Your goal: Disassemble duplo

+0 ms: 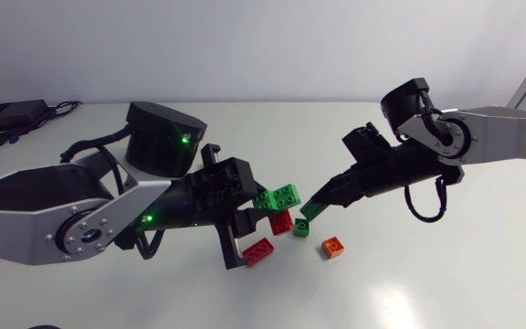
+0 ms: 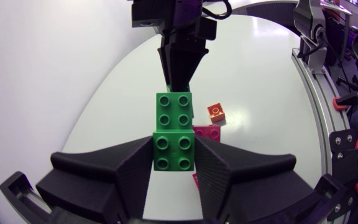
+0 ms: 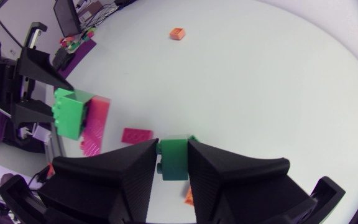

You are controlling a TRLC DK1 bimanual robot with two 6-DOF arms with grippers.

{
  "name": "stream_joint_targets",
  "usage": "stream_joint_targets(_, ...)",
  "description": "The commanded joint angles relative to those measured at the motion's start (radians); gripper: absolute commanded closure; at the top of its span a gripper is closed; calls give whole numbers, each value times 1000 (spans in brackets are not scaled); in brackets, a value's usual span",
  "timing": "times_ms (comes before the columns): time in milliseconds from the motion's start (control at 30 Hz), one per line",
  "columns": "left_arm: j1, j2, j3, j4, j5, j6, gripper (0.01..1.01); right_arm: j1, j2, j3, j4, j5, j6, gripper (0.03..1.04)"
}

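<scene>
Our left gripper (image 2: 174, 148) is clamped on the lower brick of a green duplo stack (image 2: 174, 112), one finger on each side, holding it up off the table (image 1: 427, 283). Just ahead of it, our right gripper (image 3: 173, 149) pinches a separate green brick (image 3: 174, 165) between its fingers. The two green pieces are near each other but apart. On the table below lie a flat red brick (image 1: 259, 250) and an orange brick (image 1: 333, 247). Another red brick (image 1: 281, 222) is attached to the underside of the stack.
</scene>
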Motion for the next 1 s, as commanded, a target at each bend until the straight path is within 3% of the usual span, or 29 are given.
stream_joint_targets(0, 24, -17, 28, 2, 4, 10, 954, -27, 10, -18, 42, 70, -37, 748)
stream_joint_targets(67, 47, 0, 29, 16, 4, -20, 954, -21, 25, -44, 123, 186, -55, 744)
stream_joint_targets(167, 50, 8, 19, 15, 4, -36, 952, -13, 80, -49, 143, 247, -69, 739)
stream_joint_targets(500, 68, 37, 109, -88, 47, -161, 952, 11, 194, -49, 166, 311, -63, 716)
stream_joint_targets(533, 78, 38, 123, -102, 61, -175, 952, 11, 188, -51, 163, 311, -61, 675)
stream_joint_targets(633, 99, 42, 138, -105, 87, -197, 952, 11, 157, -52, 148, 308, -55, 387)
stream_joint_targets(700, 110, 51, 152, -106, 113, -220, 951, 11, 126, -52, 129, 302, -52, 130)
stream_joint_targets(733, 116, 55, 155, -106, 118, -226, 951, 11, 108, -54, 125, 301, -51, 77)
stream_joint_targets(867, 130, 68, 167, -99, 124, -267, 951, 5, 2, -54, 79, 221, -20, 67)
stream_joint_targets(967, 134, 77, 169, -70, 124, -290, 951, -32, -33, -11, -24, 14, 23, 70)
